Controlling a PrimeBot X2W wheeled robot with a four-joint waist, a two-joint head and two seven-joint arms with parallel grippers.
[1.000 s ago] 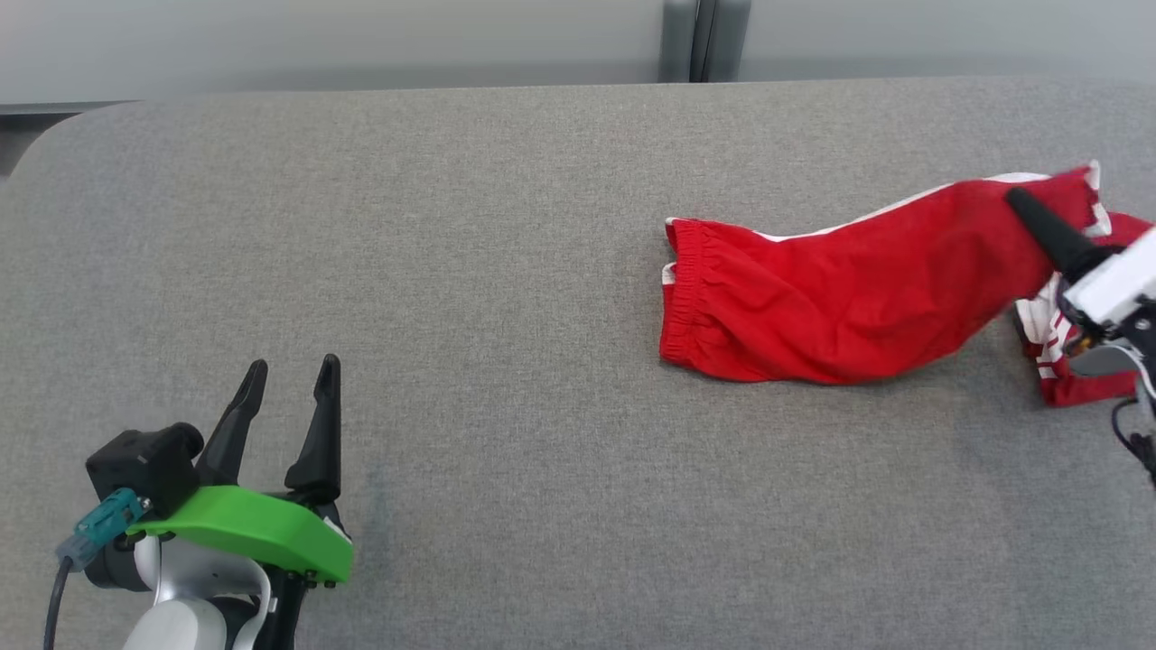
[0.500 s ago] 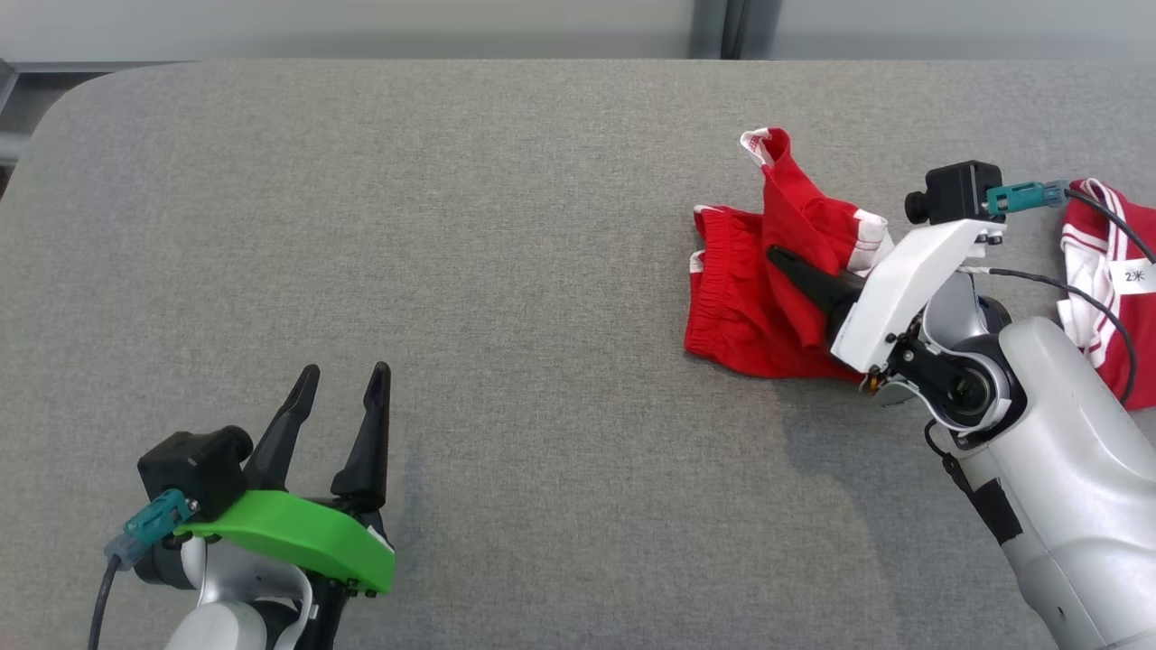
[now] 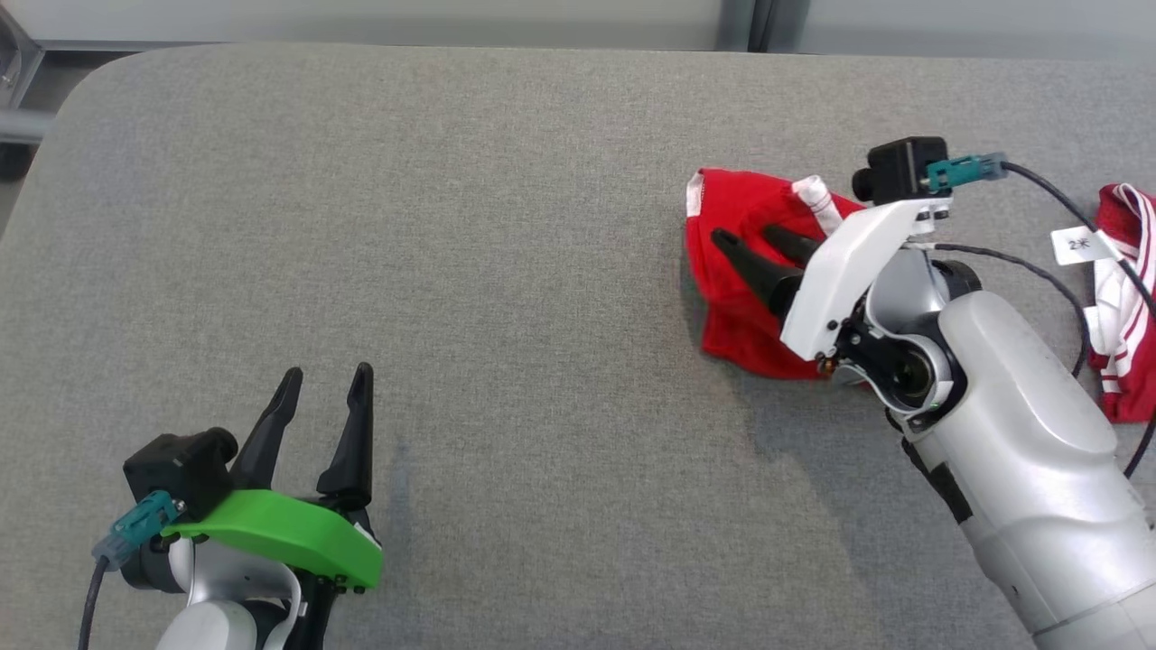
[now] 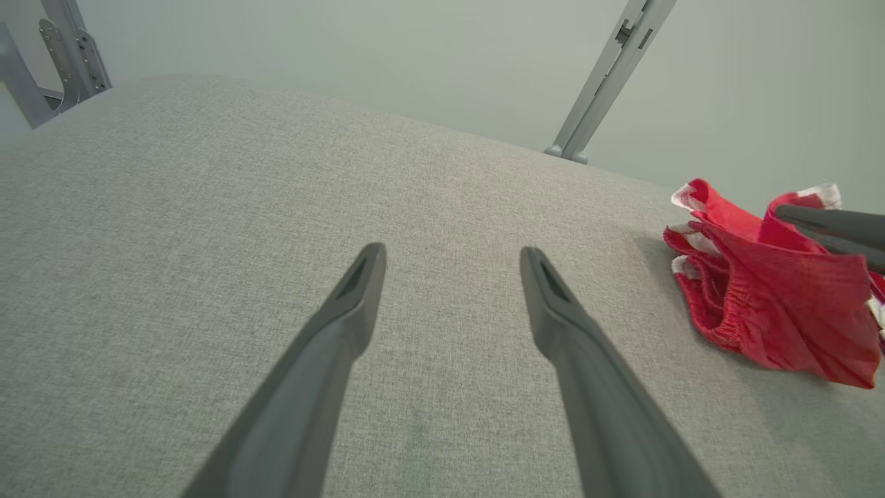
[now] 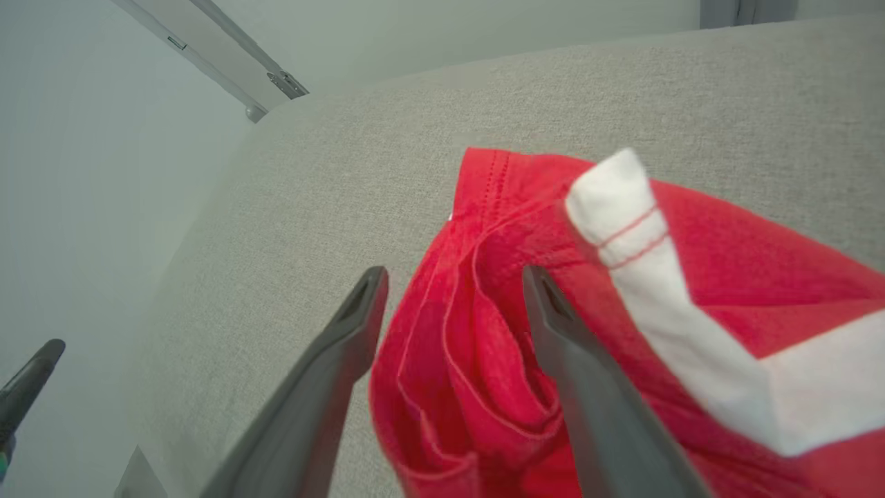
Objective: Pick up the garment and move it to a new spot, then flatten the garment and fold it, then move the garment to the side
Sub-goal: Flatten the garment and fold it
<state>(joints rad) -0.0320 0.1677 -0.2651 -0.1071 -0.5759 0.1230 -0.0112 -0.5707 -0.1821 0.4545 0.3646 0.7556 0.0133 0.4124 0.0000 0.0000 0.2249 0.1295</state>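
Red garment [image 3: 741, 343] with white trim sits bunched and doubled over on the grey fabric table [image 3: 497, 226], at about 2 o'clock in the head view. Right gripper [image 3: 742, 235] is over it, fingers spread apart and clamping nothing; in the right wrist view a fold of the cloth [image 5: 726, 277] lies between them. Second red-and-white striped piece [image 3: 1120, 361] with a white tag [image 3: 1077, 244] is at 3 o'clock, apart from the first. Left gripper [image 3: 328, 370] at 7 o'clock, fingers apart, empty, over bare table.
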